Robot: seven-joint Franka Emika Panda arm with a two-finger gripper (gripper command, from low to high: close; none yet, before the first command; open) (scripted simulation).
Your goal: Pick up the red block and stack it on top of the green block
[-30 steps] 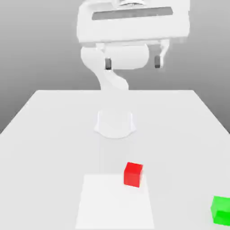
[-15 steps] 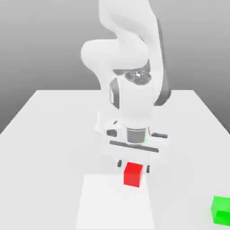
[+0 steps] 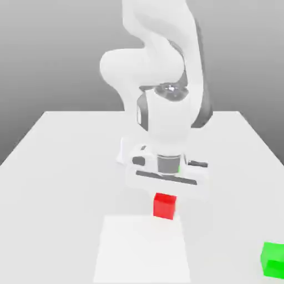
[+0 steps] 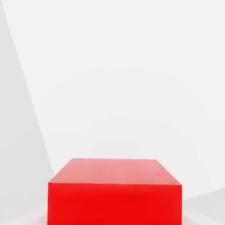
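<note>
The red block hangs just above the white table, directly under my gripper, which is shut on it. In the hand view the red block sits close under the camera with its top face showing. The green block rests on the table at the near corner on the exterior view's right, well apart from the red one.
The arm's white body towers over the middle of the table, with its round base behind the hand. A paler square patch marks the table surface below the red block.
The arm came down from high above onto the red block and the gripper shut on it. Block and hand have since risen slightly.
</note>
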